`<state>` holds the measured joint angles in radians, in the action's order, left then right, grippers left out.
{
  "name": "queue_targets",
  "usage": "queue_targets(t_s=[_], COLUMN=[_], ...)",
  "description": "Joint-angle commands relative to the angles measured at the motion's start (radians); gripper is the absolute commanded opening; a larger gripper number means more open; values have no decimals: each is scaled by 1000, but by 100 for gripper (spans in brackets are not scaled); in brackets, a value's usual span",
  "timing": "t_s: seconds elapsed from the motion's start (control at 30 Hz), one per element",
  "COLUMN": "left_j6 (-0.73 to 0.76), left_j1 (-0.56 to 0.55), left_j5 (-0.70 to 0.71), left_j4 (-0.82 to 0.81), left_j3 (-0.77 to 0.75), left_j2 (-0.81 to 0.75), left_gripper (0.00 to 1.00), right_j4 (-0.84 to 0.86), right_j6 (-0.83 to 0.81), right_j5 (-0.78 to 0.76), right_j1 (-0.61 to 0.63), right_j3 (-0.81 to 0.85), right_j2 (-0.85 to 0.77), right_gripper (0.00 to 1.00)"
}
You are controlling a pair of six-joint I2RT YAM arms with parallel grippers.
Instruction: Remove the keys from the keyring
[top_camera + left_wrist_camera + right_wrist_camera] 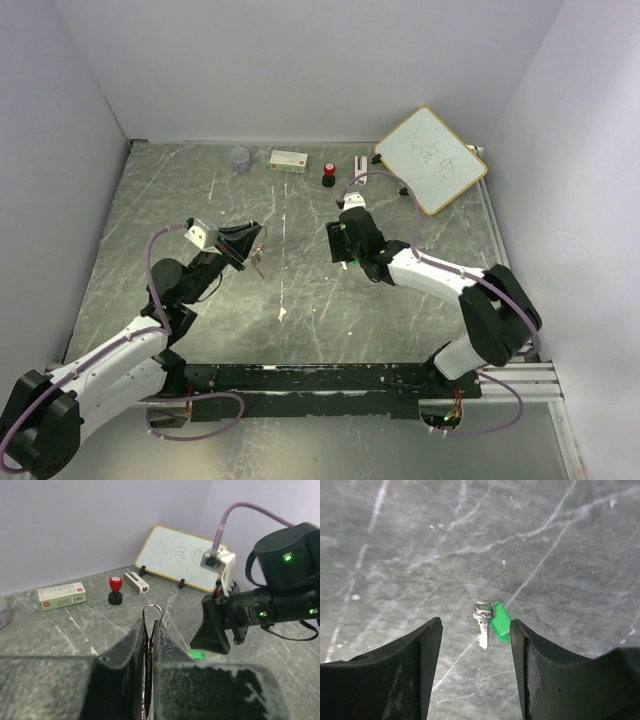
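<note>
Right wrist view: small silver key beside green plastic tag [496, 623] lies flat on grey marbled table [395, 540], between the spread fingers of right gripper [475, 625]. Left wrist view: left gripper [150, 626] pinches thin silver wire keyring [152, 611].

Along the far edge of the grey marbled tabletop [200, 290] are lined a clear cup [240, 159], a white box [288, 160], a red-topped black knob [328, 176] and a small white block [136, 582]. A scribbled whiteboard [430, 158] is propped tilted at the far right corner.

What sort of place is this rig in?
Probably a lab test booth: plain white walls box in a marbled tabletop, two robot arms bolt to a rail, and a whiteboard stands behind.
</note>
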<state>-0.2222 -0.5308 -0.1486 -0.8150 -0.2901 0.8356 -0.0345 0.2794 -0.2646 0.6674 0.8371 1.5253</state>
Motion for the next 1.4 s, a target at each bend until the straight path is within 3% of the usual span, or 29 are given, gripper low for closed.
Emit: queue_targets(t_s=[0.0, 0.1, 0.23, 0.4, 0.57, 1.03, 1.37], left_j6=[-30, -41, -62, -82, -107, -168, -188], left_j1=[3, 2, 2, 1, 0, -4, -7], left_j5=[-45, -53, -91, -126, -135, -118, -104], left_j4=[-67, -67, -88, -108, -138, -203, -213], left_j3=[-52, -66, -93, -130, -148, -157, -155], left_j2=[0, 4, 14, 33, 65, 89, 82], left_gripper=[7, 7, 7, 7, 7, 7, 7], right_j4=[40, 119, 285, 470, 615, 774, 879], right_j6=[-27, -33, -18, 40, 56, -21, -67], right_j5=[61, 114, 251, 422, 525, 471, 409], right_j1=[16, 42, 62, 66, 96, 269, 298], right_j3=[-36, -88, -186, -250, -273, -238, -225], right_j2=[-111, -181, -258, -290, -259, -128, -66], right_gripper=[55, 45, 44, 29, 29, 30, 32])
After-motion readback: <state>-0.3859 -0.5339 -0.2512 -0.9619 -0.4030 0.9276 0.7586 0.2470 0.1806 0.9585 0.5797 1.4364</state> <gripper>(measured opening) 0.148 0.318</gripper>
